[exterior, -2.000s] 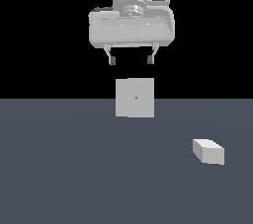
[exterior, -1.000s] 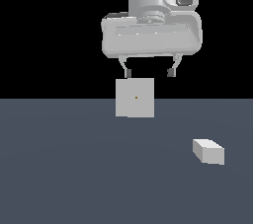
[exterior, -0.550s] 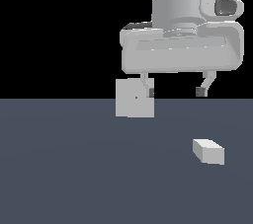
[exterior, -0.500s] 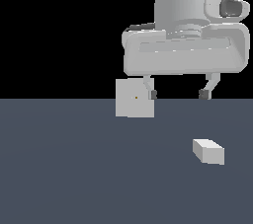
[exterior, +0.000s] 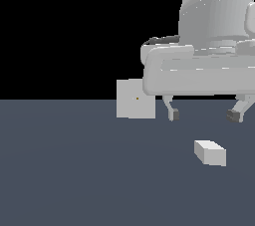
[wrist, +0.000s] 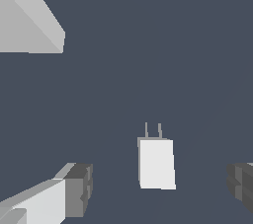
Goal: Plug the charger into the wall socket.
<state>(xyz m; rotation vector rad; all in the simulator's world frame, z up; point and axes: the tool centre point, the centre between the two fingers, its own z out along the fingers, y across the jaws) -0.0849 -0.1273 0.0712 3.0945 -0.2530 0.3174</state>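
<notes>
The charger [exterior: 210, 152] is a small light-grey brick lying on the dark floor at the exterior view's right. In the wrist view the charger [wrist: 156, 163] shows two thin prongs on one end. The wall socket [exterior: 135, 99] is an upright light-grey square block with a tiny orange dot, at the centre; part of it shows in the wrist view [wrist: 29, 18]. My gripper [exterior: 205, 115] is open and empty. It hangs above the charger, a little behind it, to the right of the socket. In the wrist view the charger lies between my two fingers [wrist: 79, 188].
The dark grey floor [exterior: 74, 170] spreads all around the charger and the socket. The background behind the socket is black. My arm's body [exterior: 209, 65] fills the upper right of the exterior view.
My gripper has moved from above the socket to the exterior view's right and lower and nearer the camera, now over the charger. It stays open. The charger and socket have not moved.
</notes>
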